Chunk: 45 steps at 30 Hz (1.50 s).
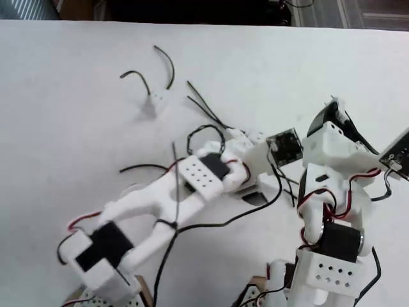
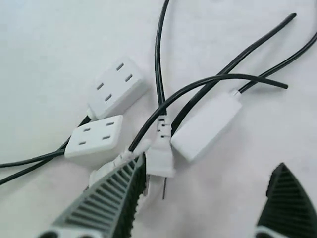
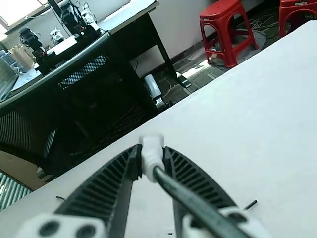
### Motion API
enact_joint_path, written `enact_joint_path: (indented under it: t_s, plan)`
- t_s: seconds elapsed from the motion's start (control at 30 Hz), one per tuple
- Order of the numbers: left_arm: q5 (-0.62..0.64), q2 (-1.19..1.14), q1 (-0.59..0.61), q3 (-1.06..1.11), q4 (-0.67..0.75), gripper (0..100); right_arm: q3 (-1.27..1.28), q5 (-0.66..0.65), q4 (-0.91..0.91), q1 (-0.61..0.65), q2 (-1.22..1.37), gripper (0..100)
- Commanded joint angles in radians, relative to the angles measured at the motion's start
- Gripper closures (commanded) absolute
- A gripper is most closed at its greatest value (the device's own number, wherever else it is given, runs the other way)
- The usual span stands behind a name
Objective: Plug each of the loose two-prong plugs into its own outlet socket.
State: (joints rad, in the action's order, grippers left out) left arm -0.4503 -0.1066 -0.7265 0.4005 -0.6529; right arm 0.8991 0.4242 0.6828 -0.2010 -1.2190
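Observation:
In the left wrist view two white outlet sockets [image 2: 118,87] [image 2: 94,139] lie side by side, slots up, on black cords. A loose white two-prong plug [image 2: 161,156] lies just beside them, prongs toward my left gripper [image 2: 198,201], which hangs open right over it. A longer white block [image 2: 205,126] on a cord rests against that plug. From above, the left gripper [image 1: 251,157] sits at the cluster in mid-table. My right gripper [image 3: 151,161] is shut on a white plug [image 3: 151,151] whose black cord runs back between the fingers; it is raised at the right [image 1: 332,118].
A separate small white piece [image 1: 157,98] with two curved black cords lies at the back left of the white table [image 1: 77,128]. Loose black cords [image 1: 204,102] trail around the cluster. The right arm's body [image 1: 332,224] stands close to the cluster's right side.

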Motion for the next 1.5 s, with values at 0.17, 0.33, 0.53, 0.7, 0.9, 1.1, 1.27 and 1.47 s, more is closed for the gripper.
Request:
enact_joint_path:
  t_s: [0.17, 0.33, 0.53, 0.7, 0.9, 1.1, 1.27, 1.47]
  plan:
    - [-0.140, -0.165, -0.058, -0.129, 0.025, 69, -0.003, 0.005, -0.008, -0.005, -0.021, 98.1]
    - [-0.219, -0.209, -0.064, -0.127, 0.025, 79, -0.003, 0.005, -0.008, -0.005, -0.021, 98.1]
    - [-0.224, -0.148, -0.058, -0.117, 0.015, 92, -0.003, 0.005, -0.008, -0.005, -0.016, 98.1]
    - [-0.224, -0.036, -0.058, -0.075, -0.052, 98, -0.003, 0.005, -0.008, -0.005, -0.016, 98.1]
    - [-0.224, 0.125, -0.056, 0.046, -0.135, 98, 0.002, 0.005, -0.010, -0.005, -0.016, 98.1]
    - [-0.222, 0.372, 0.019, 0.238, -0.164, 98, 0.006, 0.003, -0.013, -0.004, -0.015, 98.1]
    - [-0.226, 0.588, 0.194, 0.393, -0.167, 98, 0.008, -0.005, -0.008, 0.044, -0.015, 98.1]
    - [-0.232, 0.783, 0.421, 0.549, -0.161, 98, 0.018, -0.005, -0.010, 0.077, -0.015, 98.1]
